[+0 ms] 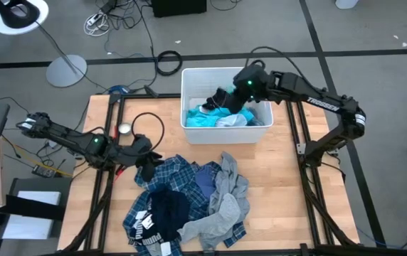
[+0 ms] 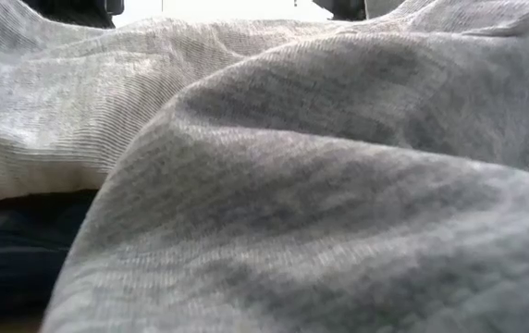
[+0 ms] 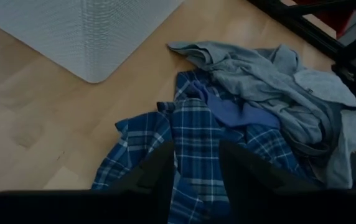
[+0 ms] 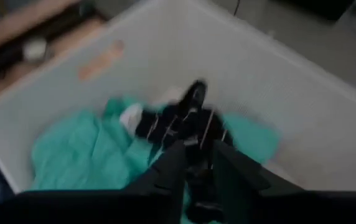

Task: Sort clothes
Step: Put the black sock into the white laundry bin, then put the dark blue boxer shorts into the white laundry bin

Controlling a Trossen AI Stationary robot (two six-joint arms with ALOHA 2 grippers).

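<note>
My right gripper (image 4: 198, 163) is letting go of a dark striped garment (image 4: 178, 118) over the turquoise one (image 1: 205, 119) inside the white bin (image 1: 186, 92); my left gripper (image 3: 196, 163), parted, is hovering above the plaid shirt (image 3: 193, 134) beside the grey garment (image 1: 225, 206).

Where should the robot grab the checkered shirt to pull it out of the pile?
Probably the plaid shirt's bare corner nearest the left gripper, coming straight down from above. That corner lies spread flat on the table with nothing over it, while the grey top and navy top cover the rest.
</note>
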